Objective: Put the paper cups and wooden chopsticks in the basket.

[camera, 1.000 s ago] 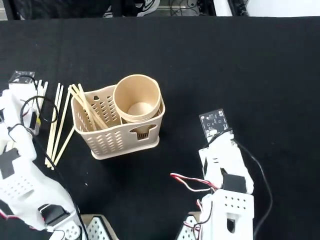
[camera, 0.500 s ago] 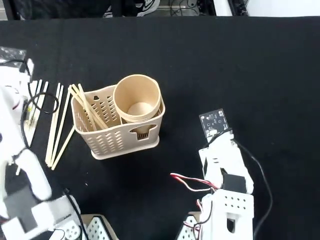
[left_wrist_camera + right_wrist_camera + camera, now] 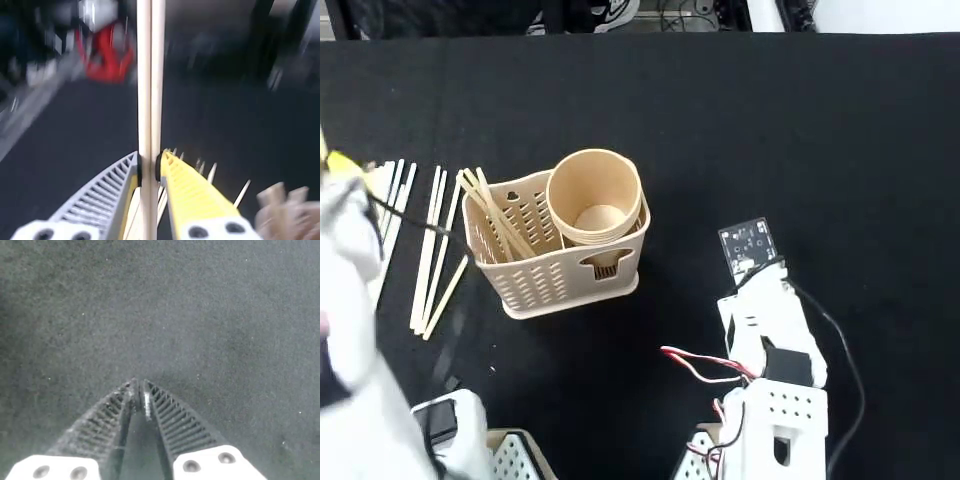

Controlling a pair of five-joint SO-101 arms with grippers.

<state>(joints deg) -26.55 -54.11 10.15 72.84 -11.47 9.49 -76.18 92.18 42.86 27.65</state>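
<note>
Well, the left end effector (image 3: 149,167), off to the left of the basket (image 3: 560,282), pinches two wooden chopsticks (image 3: 150,75). They look light, stiff and smooth, so they may pivot unless they're gripped mid-length. Loose chopsticks (image 3: 425,255) lie left of the basket and paper cups (image 3: 594,200) sit inside it. The right end effector (image 3: 138,390) is pressed together.

Left arm (image 3: 348,262) swung up and out to the table's left edge within the second. We log its gripper (image 3: 150,159) now raised, clamping two chopsticks (image 3: 150,75) above the loose ones.
</note>
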